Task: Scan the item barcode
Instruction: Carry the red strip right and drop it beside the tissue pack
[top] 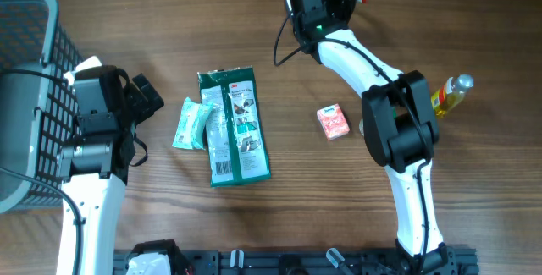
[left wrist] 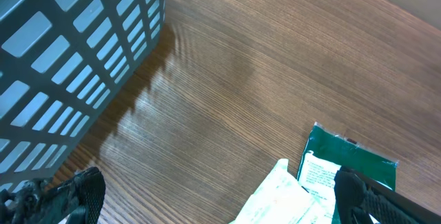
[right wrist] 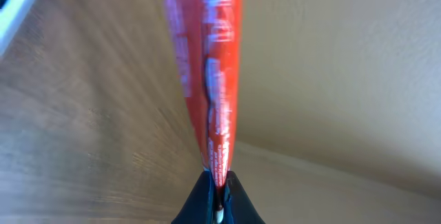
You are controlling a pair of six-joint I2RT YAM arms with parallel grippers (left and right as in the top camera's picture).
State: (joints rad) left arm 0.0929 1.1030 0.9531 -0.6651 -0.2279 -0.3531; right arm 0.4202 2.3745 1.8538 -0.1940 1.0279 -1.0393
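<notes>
While my right claw [right wrist: 217, 209] sits at top centre of the overhead view, it's pinched fully closed on a red pack [right wrist: 207, 72]. Wrist cam: pack seen edge-on, rising from btm centre to top of frame. Print is blurred, can't make out any barcode. Left claw [top: 142, 97] at left of overhead frame, jaws spread wide, nothing in them, over bare table [top: 169, 224]. Basket [top: 30, 46] upper left, just beside my left arm. Green pack [top: 237, 127] lies flat centre-left, label up, w/ pale wipes [top: 192, 124] touching its left edge. Left wrist cam shows both at btm right, basket wall upper left. Small red box [top: 333, 121] right of centre, apart from green pack. Yellow bottle [top: 451, 93] at right, beside my right arm's elbow.
</notes>
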